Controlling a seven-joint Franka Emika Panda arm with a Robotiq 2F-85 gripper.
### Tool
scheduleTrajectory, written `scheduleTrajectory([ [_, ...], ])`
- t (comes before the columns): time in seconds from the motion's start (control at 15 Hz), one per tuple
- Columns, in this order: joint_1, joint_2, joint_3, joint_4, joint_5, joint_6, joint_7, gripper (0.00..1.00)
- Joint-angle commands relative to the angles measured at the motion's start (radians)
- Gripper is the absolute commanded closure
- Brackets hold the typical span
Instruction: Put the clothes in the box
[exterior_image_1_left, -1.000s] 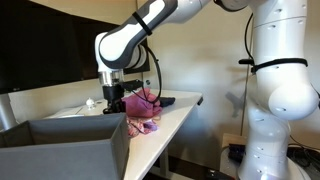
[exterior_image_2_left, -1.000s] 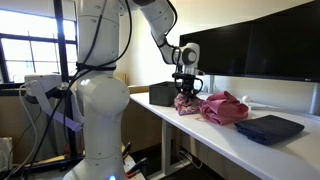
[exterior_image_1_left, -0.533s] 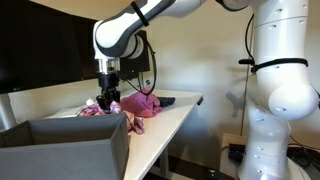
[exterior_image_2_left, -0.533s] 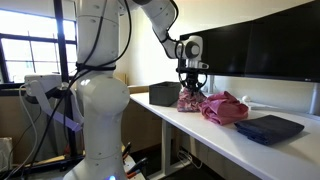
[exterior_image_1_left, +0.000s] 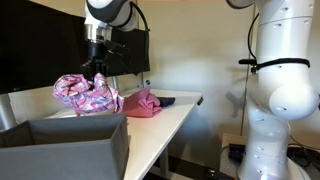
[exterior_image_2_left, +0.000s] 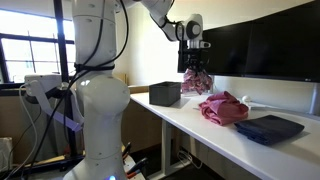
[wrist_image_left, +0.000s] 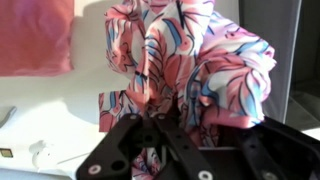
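The white robot body (exterior_image_1_left: 283, 90) fills the right of the frame in an exterior view (exterior_image_2_left: 95, 110) and stands left of centre in the other. The white table (exterior_image_2_left: 215, 135) runs from mid-frame toward the lower right. Dark monitors (exterior_image_2_left: 262, 45) occupy the upper right behind it.

The grey box (exterior_image_1_left: 60, 148) is open-topped and sits in the lower left foreground; in an exterior view (exterior_image_2_left: 165, 94) it rests on the table's far end at mid-frame.

The patterned garment (exterior_image_1_left: 88, 94) is pink with a blue and white floral print. It hangs bunched and clear of the table, at left of centre above the box rim in the frame. In an exterior view (exterior_image_2_left: 197, 80) it hangs above and to the right of the box. In the wrist view (wrist_image_left: 195, 60) its folds fill the upper centre and right.

The pink garment (exterior_image_2_left: 225, 108) is a plain, crumpled heap lying on the table, right of centre.

The gripper (exterior_image_1_left: 95, 66) points downward with its jaws clamped on the top of the patterned garment; this is confirmed in the wrist view (wrist_image_left: 160, 118).

A dark flat object (exterior_image_2_left: 268, 128) lies on the table at lower right.
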Motion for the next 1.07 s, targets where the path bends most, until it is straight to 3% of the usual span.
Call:
scheduleTrajectory([
  [0.0, 0.015, -0.021, 0.01, 0.085, -0.012, -0.02, 0.037, 0.88],
  [0.4, 0.061, -0.036, 0.048, 0.171, 0.034, -0.018, 0.001, 0.88],
  [0.67, 0.087, -0.058, 0.066, 0.154, 0.096, -0.047, -0.036, 0.88],
  [1.0, 0.102, -0.093, 0.072, 0.114, 0.207, -0.169, -0.065, 0.89],
])
